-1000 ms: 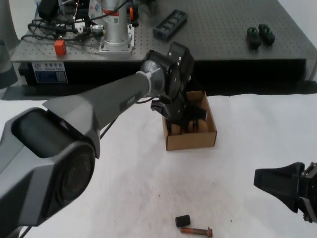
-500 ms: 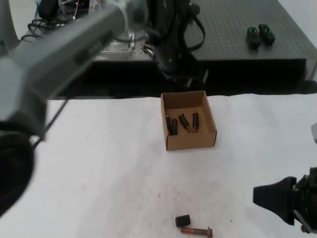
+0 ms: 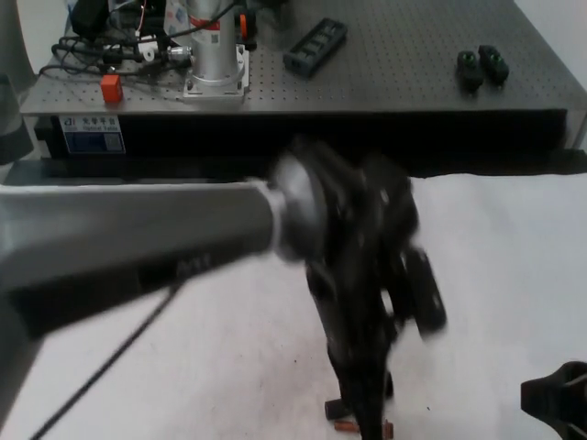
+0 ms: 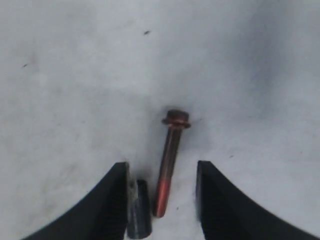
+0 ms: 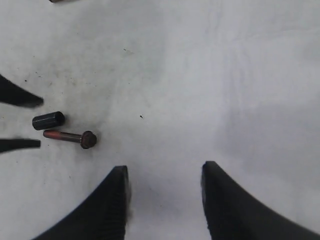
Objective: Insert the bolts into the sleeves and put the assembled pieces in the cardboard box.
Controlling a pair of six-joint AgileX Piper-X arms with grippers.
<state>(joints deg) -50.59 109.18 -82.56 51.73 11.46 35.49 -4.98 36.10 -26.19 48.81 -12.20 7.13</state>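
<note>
Hovering over the bolt and sleeve, left gripper, fingers spread — best centred on the shank, clear of the sleeve, then closed; right gripper also spread.

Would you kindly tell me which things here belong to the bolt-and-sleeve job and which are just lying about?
Job: bolt, sleeve, left tool, open over both.
Lying about: orange block, black tray, cables, two green-black parts.
</note>
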